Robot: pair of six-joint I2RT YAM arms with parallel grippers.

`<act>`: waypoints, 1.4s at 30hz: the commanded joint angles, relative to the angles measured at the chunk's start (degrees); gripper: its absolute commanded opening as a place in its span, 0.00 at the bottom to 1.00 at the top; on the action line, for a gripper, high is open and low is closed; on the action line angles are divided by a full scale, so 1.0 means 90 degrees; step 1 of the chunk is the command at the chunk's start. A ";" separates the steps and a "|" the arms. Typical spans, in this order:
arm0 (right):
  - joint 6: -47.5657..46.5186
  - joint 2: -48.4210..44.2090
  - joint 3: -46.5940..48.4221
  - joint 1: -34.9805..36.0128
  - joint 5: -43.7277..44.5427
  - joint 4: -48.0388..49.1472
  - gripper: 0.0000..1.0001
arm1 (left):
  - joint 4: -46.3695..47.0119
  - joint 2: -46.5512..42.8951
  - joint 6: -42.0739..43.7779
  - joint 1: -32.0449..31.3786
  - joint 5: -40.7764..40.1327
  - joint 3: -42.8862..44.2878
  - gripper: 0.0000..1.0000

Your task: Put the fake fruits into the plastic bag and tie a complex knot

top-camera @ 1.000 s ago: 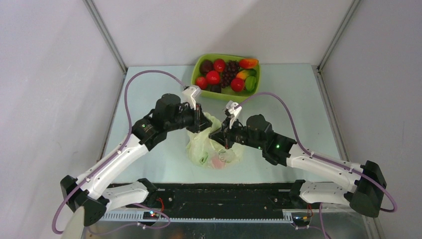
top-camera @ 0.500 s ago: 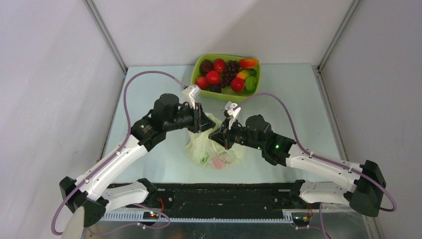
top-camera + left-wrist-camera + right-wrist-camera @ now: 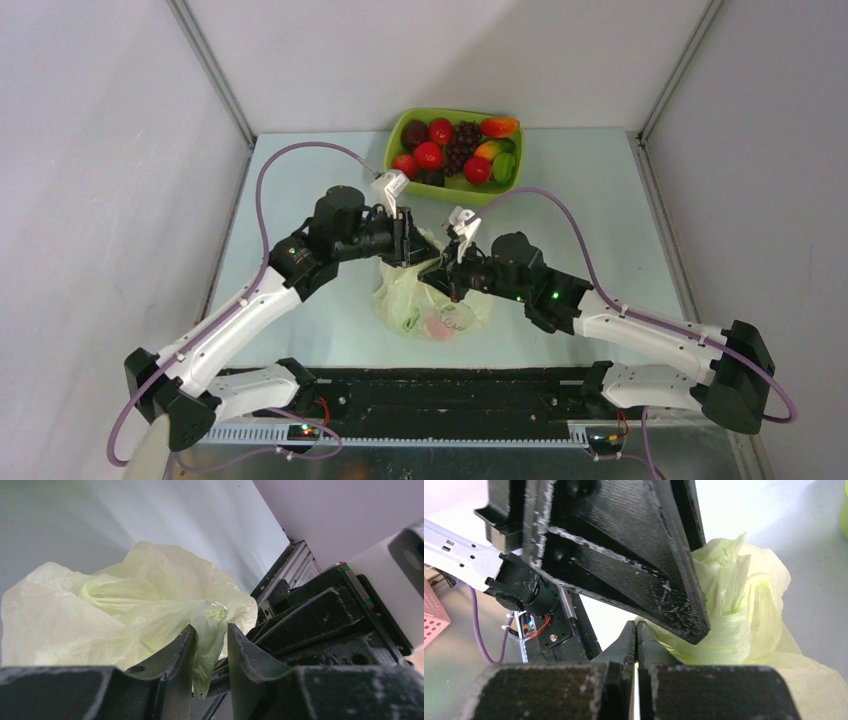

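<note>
The left gripper [image 3: 212, 630] reaches in from the left to the top of the plastic bag [image 3: 410, 300]. The bag sits in the middle of the table [image 3: 300, 190], between the two arms. The left gripper's jaws are spread a little, and a soft flap of the bag hangs in the gap between its fingers [image 3: 181, 647]. The flap looks loose, not squeezed. The bag is crumpled and puffy, and a pink fruit [image 3: 437, 325] shows through its thin near side. Just to the right, the right gripper [image 3: 636, 628] pokes at the same bunched top from the other side. Its jaws are pressed tight together, and I cannot tell if a thin bit of bag is caught between them. Far behind the bag, the green tray [image 3: 392, 150] holds a heap of fake fruits [image 3: 430, 155]: red ones, dark grapes and more. So I think the job is only part done. The arms seem busy with the bag's top, maybe getting hold of the handles or pulling the mouth open. No knot can be seen. Next, each gripper needs a good, firm pinch on its own side of the bag. The plastic is thin and slippery, so the pull must be gentle, or the bag could tip or slide away.
</note>
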 commanded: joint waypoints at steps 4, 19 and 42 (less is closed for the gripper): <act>-0.0333 0.0013 0.0013 0.0106 0.0104 0.0139 0.00 | 0.0133 0.0216 0.0001 0.0016 0.0401 0.0176 0.17; -0.1334 -0.1815 -0.0092 0.0118 0.0603 -0.1206 0.80 | 0.1794 -0.0894 -0.0248 0.0016 -0.0052 -0.1020 0.00; -0.2737 -0.0623 -0.1389 0.0422 0.3277 0.1566 0.88 | 0.2745 -0.1365 -0.0484 0.0017 -0.0081 -0.1712 0.00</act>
